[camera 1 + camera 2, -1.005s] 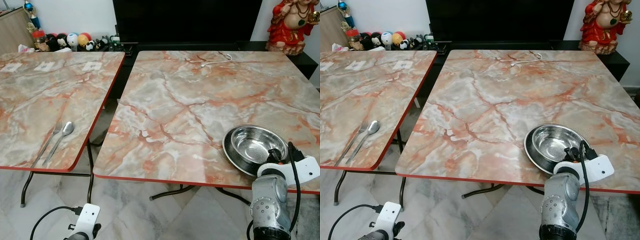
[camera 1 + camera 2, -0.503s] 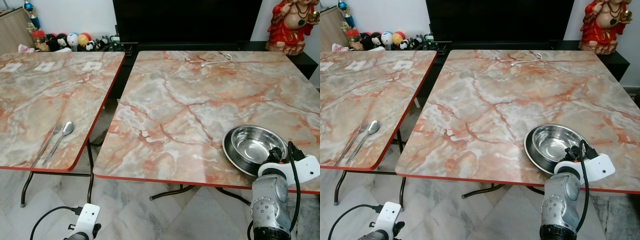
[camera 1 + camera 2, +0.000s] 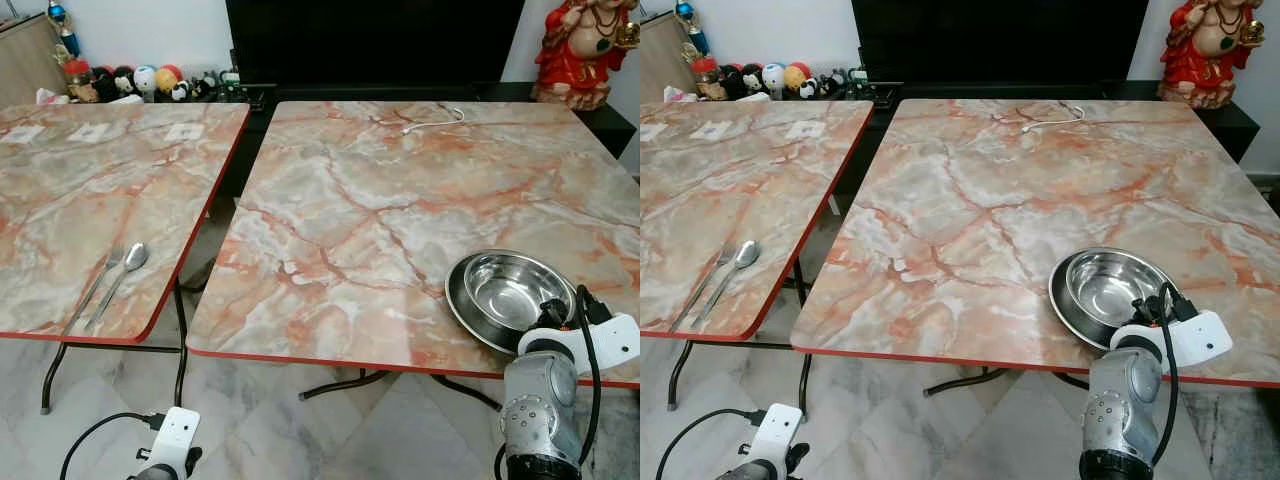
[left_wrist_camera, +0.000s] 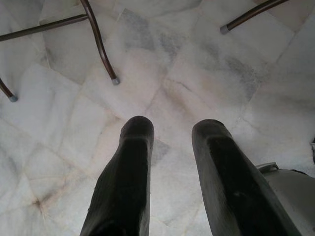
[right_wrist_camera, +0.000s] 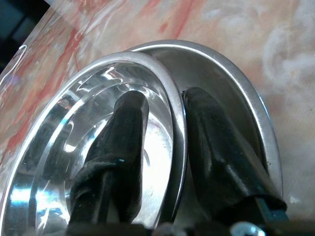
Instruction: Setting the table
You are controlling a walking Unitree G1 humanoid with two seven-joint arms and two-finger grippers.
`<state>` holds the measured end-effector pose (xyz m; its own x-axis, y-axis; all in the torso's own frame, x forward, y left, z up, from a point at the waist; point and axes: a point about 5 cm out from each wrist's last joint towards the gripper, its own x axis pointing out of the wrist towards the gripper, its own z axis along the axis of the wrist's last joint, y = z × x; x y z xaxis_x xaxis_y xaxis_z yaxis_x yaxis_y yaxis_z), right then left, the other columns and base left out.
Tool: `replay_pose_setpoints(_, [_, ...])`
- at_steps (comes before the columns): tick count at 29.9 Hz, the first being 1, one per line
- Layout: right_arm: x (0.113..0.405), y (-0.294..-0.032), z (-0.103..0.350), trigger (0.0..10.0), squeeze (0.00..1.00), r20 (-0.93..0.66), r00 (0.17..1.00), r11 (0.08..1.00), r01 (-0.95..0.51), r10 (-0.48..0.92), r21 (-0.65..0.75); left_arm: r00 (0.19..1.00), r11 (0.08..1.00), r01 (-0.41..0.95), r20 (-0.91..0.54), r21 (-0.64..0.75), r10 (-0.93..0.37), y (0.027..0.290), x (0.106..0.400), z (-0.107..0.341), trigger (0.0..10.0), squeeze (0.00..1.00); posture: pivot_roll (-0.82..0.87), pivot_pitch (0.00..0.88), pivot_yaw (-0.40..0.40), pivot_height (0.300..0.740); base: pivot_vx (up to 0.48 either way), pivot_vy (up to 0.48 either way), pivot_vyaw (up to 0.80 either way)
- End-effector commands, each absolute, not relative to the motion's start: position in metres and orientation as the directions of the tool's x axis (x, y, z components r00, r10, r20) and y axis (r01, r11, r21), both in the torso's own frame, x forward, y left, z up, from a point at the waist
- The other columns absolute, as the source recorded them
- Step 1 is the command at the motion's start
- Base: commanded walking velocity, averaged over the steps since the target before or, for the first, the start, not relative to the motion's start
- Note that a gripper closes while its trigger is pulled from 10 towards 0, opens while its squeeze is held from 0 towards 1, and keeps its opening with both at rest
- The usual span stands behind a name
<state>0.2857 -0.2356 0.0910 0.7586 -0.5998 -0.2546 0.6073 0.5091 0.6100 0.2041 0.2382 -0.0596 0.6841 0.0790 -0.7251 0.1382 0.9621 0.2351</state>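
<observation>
A shiny steel bowl [image 3: 505,290] sits on a wider steel plate [image 3: 458,300] at the front right of the right marble table [image 3: 380,200]. My right gripper [image 5: 165,101] straddles the bowl's near rim [image 5: 173,113], one finger inside the bowl and the other outside it over the plate, with a small gap showing at the inner finger. In the head views its fingers [image 3: 549,314] reach the bowl from the table's front edge. A fork [image 3: 100,280] and a spoon [image 3: 125,265] lie side by side near the front of the left table [image 3: 90,190]. My left gripper [image 4: 172,130] hangs open over the floor.
A white cable [image 3: 435,120] lies at the far side of the right table. Paper slips [image 3: 90,132] sit at the back of the left table. Toys [image 3: 140,82] and a red statue [image 3: 585,45] stand behind. A narrow gap separates the tables, whose metal legs [image 4: 101,46] stand on the marble floor.
My right wrist has shifted slightly to the right at the bowl's rim. The bowl and plate have stayed put.
</observation>
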Motion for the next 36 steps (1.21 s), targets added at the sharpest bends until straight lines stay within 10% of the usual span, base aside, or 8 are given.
replay_pose_setpoints(1, [0.283, -0.236, 0.092, 10.0, 0.00, -0.242, 0.747, 0.484, 0.605, -0.619, 0.632, 0.677, 0.958, 0.143, -0.731, 0.249, 0.089, 0.242, 0.202, -0.060, 10.0, 0.00, 0.03, 0.019, 0.018, 0.740, 0.000, 0.000, 0.00])
replay_pose_setpoints(13, [0.274, -0.232, 0.090, 10.0, 0.00, -0.235, 0.732, 0.464, 0.611, -0.640, 0.641, 0.675, 0.954, 0.157, -0.733, 0.255, 0.085, 0.241, 0.202, -0.060, 10.0, 0.00, 0.03, 0.017, 0.017, 0.740, 0.000, 0.000, 0.00])
replay_pose_setpoints(14, [0.273, -0.233, 0.090, 10.0, 0.78, -0.235, 0.726, 0.464, 0.618, -0.646, 0.634, 0.675, 0.954, 0.158, -0.733, 0.255, 0.085, 0.241, 0.202, -0.060, 10.0, 0.00, 0.03, 0.017, 0.017, 0.740, 0.000, 0.000, 0.00])
replay_pose_setpoints(15, [0.272, -0.234, 0.089, 10.0, 1.00, -0.231, 0.718, 0.457, 0.623, -0.657, 0.635, 0.675, 0.954, 0.159, -0.733, 0.256, 0.085, 0.241, 0.202, -0.060, 10.0, 0.00, 0.03, 0.018, 0.018, 0.740, 0.000, 0.000, 0.00])
replay_pose_setpoints(20, [0.271, -0.238, 0.096, 10.0, 0.92, -0.181, 0.723, 0.473, 0.598, -0.667, 0.647, 0.675, 0.953, 0.159, -0.733, 0.257, 0.085, 0.241, 0.202, -0.060, 10.0, 0.00, 0.03, 0.018, 0.018, 0.740, 0.000, 0.000, 0.00])
replay_pose_setpoints(21, [0.272, -0.238, 0.102, 10.0, 0.00, -0.143, 0.730, 0.492, 0.578, -0.668, 0.652, 0.675, 0.953, 0.158, -0.733, 0.257, 0.085, 0.241, 0.202, -0.060, 10.0, 0.00, 0.03, 0.018, 0.018, 0.740, 0.000, 0.000, 0.00])
replay_pose_setpoints(36, [0.263, -0.236, 0.130, 10.0, 0.00, 0.117, 0.771, 0.742, 0.543, -0.626, 0.393, 0.672, 0.954, 0.156, -0.735, 0.255, 0.087, 0.242, 0.201, -0.061, 10.0, 0.00, 0.02, 0.020, 0.016, 0.740, 0.000, 0.000, 0.00])
